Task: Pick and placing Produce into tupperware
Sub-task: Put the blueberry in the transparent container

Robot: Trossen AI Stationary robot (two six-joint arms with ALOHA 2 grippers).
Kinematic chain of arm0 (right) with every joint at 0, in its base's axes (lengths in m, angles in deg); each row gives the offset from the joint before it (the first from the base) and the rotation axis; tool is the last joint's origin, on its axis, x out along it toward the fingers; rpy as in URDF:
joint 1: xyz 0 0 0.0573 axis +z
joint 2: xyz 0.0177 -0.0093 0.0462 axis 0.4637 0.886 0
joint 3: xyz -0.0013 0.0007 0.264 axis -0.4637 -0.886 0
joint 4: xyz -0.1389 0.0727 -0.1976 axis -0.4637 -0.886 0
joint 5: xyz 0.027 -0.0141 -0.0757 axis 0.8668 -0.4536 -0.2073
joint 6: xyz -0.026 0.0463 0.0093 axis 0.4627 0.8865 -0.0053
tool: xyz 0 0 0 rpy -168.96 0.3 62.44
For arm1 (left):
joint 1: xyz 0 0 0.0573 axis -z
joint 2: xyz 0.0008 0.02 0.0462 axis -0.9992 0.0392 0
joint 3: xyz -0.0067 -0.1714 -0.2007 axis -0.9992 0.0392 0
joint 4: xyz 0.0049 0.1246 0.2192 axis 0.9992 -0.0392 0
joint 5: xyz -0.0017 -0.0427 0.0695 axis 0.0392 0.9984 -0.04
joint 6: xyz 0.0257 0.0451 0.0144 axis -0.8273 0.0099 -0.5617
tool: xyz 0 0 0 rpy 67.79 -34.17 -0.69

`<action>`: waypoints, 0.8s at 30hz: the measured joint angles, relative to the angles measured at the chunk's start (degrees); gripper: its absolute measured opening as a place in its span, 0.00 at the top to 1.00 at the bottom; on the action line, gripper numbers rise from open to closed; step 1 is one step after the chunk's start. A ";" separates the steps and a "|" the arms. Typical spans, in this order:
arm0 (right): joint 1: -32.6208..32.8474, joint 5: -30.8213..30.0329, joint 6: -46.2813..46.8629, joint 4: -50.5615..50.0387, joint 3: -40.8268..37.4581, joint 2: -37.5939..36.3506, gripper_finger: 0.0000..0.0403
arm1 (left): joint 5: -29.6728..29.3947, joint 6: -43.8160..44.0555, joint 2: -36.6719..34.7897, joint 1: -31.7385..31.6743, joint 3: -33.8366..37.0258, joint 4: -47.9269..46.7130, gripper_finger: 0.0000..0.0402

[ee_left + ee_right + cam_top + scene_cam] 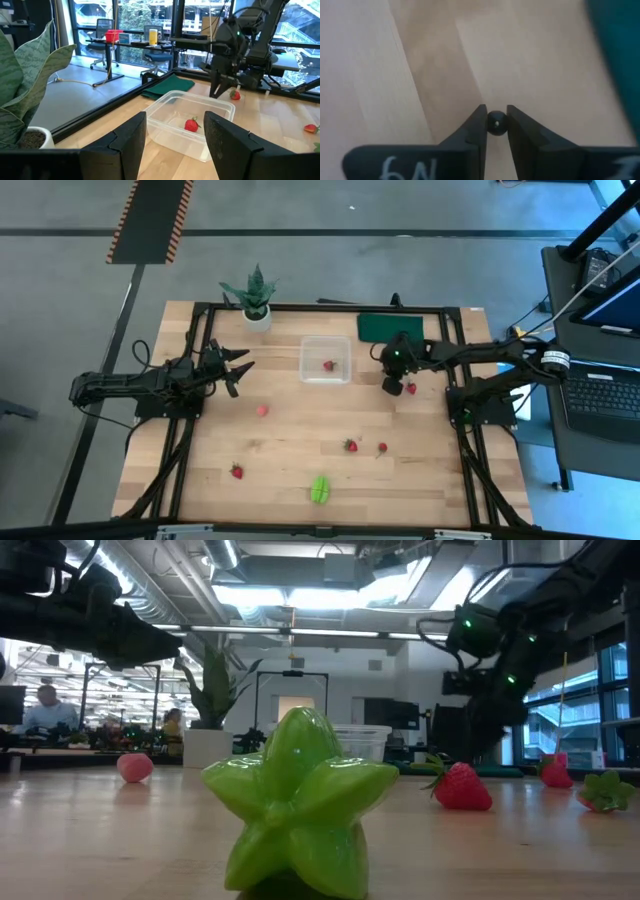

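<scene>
The right claw (390, 387) points down at the table (300, 450), fingers narrow, holding a small dark round object. One strawberry (410, 388) lies just beside it; the tupperware (326, 360), containing one berry (328, 365), sits near its other side. The left claw (236, 370) hangs half open, well apart.

Glossy green plastic fruit (300, 802), clear tupperware (326, 360)

Bright overhead lights (290, 595) glare; right wrist view seems blurred, shadows soft.
</scene>
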 joint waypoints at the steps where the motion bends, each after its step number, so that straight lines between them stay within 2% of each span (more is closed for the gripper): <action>1: 0.00 0.05 0.55 0.04 1.16 -0.02 0.85 | -0.02 0.00 0.00 0.00 0.02 0.00 0.52; 10: 0.04 0.44 -0.54 -0.07 17.27 -0.09 0.84 | -0.02 0.00 0.00 0.00 0.02 0.00 0.52; 14: 0.11 3.63 -2.41 2.77 23.59 -0.13 0.84 | -0.02 0.00 0.00 0.02 0.02 -0.01 0.52; 20: 0.49 8.61 -1.83 11.33 26.51 1.46 0.84 | -0.02 0.00 0.00 0.02 0.00 -0.02 0.52; 24: 1.85 9.38 -1.06 12.11 26.51 5.56 0.84 | -0.02 0.00 0.00 0.00 0.01 -0.02 0.52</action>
